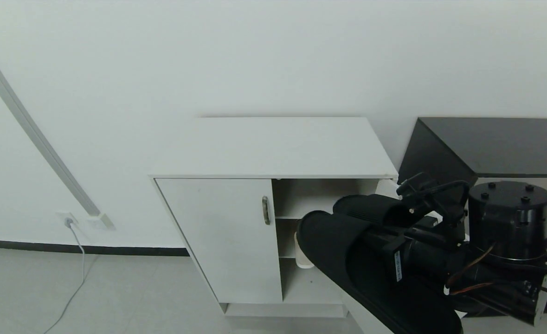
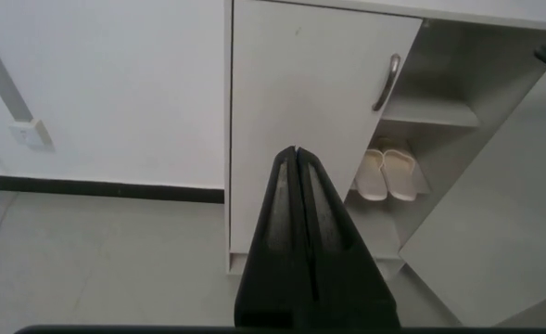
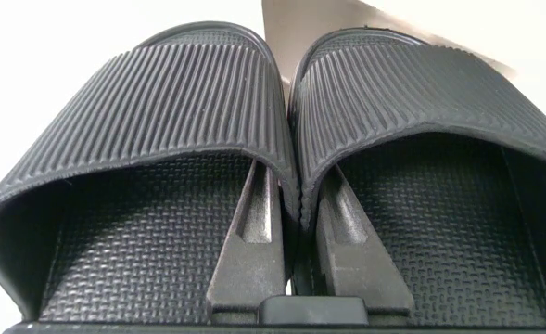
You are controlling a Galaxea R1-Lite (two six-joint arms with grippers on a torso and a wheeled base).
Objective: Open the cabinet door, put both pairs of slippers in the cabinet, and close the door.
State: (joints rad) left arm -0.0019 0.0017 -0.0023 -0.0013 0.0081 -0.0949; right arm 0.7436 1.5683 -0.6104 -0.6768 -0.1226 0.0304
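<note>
In the head view, we see the white wooden cabinet point(image 1: 273, 148) with its left door point(image 1: 222, 236) closed and its right half open. At four o'clock from that opening, the pair of black ribbed rubber slippers point(image 1: 343, 241) hangs in the air, close to the cabinet.

In the left wrist view, the left gripper point(image 2: 296, 158) has its fingers pressed together on nothing. The pair of white slippers point(image 2: 390, 173) lies on a shelf point(image 2: 384, 199) inside the cabinet.

In the right wrist view, the right gripper point(image 3: 296, 209) has one finger inside each black slipper, and together they pinch the two adjoining inner walls.
</note>
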